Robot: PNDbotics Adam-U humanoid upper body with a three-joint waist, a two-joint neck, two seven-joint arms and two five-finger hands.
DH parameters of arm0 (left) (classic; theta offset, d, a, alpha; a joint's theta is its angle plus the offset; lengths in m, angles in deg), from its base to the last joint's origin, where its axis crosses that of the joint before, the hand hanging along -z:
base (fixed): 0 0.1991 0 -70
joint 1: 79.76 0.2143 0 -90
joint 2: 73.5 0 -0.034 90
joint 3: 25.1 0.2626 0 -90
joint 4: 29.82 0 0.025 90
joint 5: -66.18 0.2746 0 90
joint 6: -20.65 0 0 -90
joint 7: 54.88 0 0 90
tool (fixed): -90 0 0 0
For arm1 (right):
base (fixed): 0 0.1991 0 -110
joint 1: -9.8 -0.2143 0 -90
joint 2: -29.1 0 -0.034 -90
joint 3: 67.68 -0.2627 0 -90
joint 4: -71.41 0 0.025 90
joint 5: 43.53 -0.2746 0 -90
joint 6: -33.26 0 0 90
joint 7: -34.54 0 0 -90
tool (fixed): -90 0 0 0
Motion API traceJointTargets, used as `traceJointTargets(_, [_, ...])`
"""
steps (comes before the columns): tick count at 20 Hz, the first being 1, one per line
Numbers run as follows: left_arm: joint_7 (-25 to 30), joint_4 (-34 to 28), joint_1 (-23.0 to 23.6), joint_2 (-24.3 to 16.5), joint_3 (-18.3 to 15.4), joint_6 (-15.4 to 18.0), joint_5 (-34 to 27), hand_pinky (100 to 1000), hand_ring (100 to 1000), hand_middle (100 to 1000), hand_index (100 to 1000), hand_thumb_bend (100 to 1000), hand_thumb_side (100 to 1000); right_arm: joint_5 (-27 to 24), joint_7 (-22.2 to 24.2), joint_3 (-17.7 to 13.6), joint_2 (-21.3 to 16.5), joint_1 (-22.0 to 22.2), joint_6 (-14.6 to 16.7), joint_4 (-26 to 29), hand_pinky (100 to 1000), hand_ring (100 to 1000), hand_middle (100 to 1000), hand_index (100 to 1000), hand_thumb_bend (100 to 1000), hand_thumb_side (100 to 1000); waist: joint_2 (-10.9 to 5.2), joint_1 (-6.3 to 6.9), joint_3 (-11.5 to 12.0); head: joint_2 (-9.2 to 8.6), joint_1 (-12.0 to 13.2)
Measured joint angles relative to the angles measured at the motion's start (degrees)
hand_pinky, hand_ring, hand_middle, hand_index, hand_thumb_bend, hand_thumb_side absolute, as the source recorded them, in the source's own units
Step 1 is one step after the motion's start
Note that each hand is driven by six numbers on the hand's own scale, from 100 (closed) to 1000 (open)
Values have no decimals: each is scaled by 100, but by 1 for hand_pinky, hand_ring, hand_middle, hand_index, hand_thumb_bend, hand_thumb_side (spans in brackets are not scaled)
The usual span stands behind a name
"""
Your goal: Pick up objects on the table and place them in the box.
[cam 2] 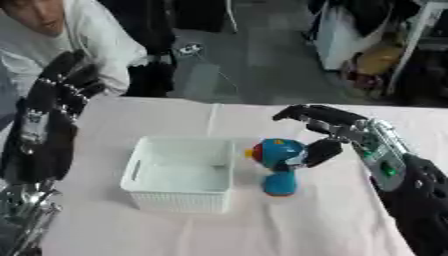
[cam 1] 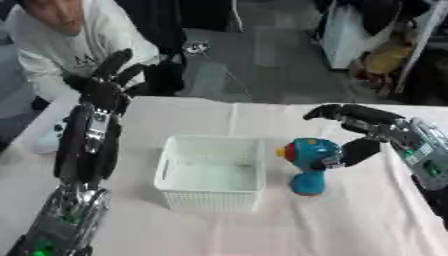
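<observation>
a white slatted box [cam 1: 212, 172] sits near the middle of a table [cam 1: 350, 220] covered in a pale pinkish cloth, and nothing shows inside it. just to the right of the box, apart from its wall by a narrow gap, stands a blue toy [cam 1: 308, 165] with a rounded head, a red and yellow bit on the side facing the box and a darker blue foot resting on the cloth. the right hand [cam 2: 328, 131] comes in from the right side at the toy: its thumb presses against the toy's right flank while the fingers [cam 2: 302, 113] arch over and past the top of the head, seemingly not yet touching it, so the hand reads as spread around the toy rather than closed on it, though the blur makes the contact hard to judge. the toy is upright on the table, not lifted. the left hand [cam 1: 107, 82] is held up at the left side of the table, well apart from the box, with its dark fingers straight and pointing upward, holding nothing.
</observation>
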Motion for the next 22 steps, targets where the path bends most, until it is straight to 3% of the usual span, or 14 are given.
traceJointTargets(22, [23, 0, -49, 3, 28, -18, -8, 854, 929, 953, 962, 322, 825, 72, 228, 72, 198, 0, 24, -153, 906, 944, 908, 951, 702, 640, 0, -11, 36, -39, 9])
